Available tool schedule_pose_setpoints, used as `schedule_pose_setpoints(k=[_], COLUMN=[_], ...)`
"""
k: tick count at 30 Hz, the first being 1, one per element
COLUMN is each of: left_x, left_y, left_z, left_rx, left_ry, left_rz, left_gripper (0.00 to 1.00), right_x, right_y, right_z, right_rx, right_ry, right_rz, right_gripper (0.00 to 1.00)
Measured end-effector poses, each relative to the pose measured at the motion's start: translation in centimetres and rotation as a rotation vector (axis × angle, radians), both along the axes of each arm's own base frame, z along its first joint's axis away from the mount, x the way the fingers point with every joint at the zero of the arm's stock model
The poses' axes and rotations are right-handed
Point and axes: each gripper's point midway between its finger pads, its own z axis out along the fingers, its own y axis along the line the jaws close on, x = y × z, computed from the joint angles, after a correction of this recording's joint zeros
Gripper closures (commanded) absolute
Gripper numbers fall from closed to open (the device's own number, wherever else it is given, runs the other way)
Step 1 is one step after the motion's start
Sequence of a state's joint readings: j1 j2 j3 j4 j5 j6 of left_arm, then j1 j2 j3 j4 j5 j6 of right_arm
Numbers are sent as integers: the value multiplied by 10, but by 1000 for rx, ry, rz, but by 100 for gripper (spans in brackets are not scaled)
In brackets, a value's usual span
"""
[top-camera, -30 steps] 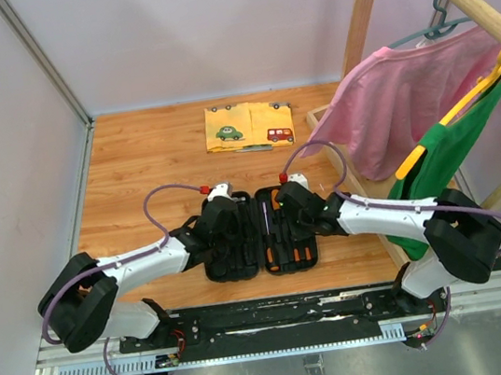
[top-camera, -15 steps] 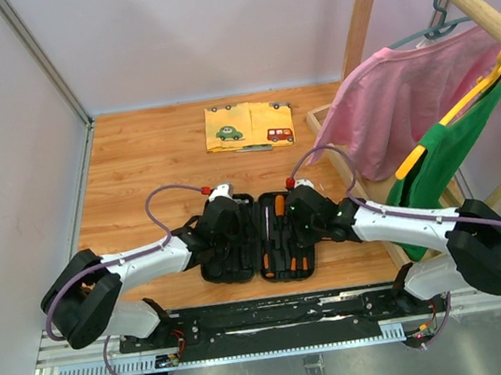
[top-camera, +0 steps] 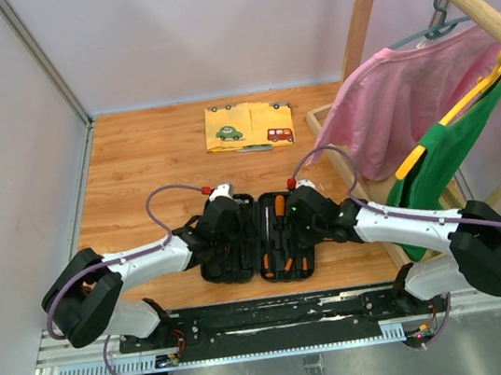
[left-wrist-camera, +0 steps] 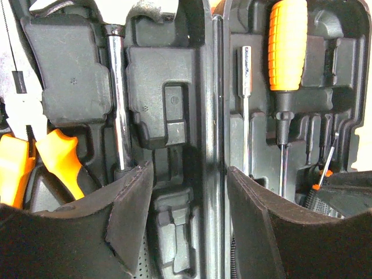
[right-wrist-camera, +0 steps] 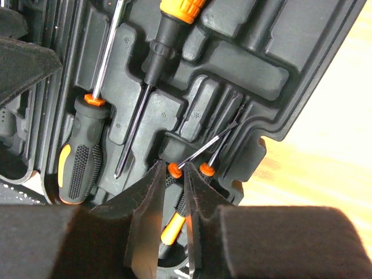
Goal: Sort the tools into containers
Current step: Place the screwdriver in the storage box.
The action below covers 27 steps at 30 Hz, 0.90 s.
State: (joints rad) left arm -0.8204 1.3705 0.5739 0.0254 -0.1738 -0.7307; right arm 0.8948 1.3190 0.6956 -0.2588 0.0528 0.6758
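The black tool case (top-camera: 233,271) lies open near the table's front edge. Its left half holds the steel hammer (left-wrist-camera: 119,99) and orange-handled pliers (left-wrist-camera: 52,157). The right half holds orange-and-black screwdrivers (right-wrist-camera: 78,165) and a thin one (left-wrist-camera: 246,87). My left gripper (left-wrist-camera: 187,168) hangs open over the hinge, holding nothing. My right gripper (right-wrist-camera: 174,165) is low in the right half (top-camera: 303,213), its fingers close on either side of a small screwdriver (right-wrist-camera: 203,148) that lies slanted across its slot. A second small one (right-wrist-camera: 206,169) sits beside it.
A yellow cloth printed with cars (top-camera: 249,125) lies at the back of the table. A wooden clothes rack (top-camera: 365,10) with pink (top-camera: 398,99) and green (top-camera: 454,157) garments fills the right side, near my right arm.
My right arm has moved only a little, its gripper staying over the case's right half. The left arm has stayed put.
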Motion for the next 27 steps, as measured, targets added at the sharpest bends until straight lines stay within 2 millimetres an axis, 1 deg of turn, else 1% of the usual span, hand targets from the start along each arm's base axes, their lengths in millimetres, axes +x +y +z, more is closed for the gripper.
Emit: schedule_pose_setpoints(k=[3,7,11,14,19,20,27], left_x=[0,-1,-1,-1,-2,-2,-6], left_y=[0,3,4,4,5,5,10], left_z=[1,6,10,11,13,13,11], left_rx=[0,3,-2,-2,-4,-5,2], left_ry=[-1,-11,-19,-21,-24,-26,-19], left_rz=[0,2,0,-1,-2,-2,-2], left_gripper=[41,41,41,41,41,41,41], right_x=[0,0,-2,-3,-6,-5,-1], right_y=[-2,-4,-6,-6,-7,-6,3], right_z=[4,14,17,14,-1,-1,-6], right_rx=[4,31,42,35,2,4,9], right_ry=[-10,-39,-34,-21,20,22,34], right_rz=[-4,-17,-32,-39,-48,-47,-41], right_gripper=[73,65,63,63,66,67,78])
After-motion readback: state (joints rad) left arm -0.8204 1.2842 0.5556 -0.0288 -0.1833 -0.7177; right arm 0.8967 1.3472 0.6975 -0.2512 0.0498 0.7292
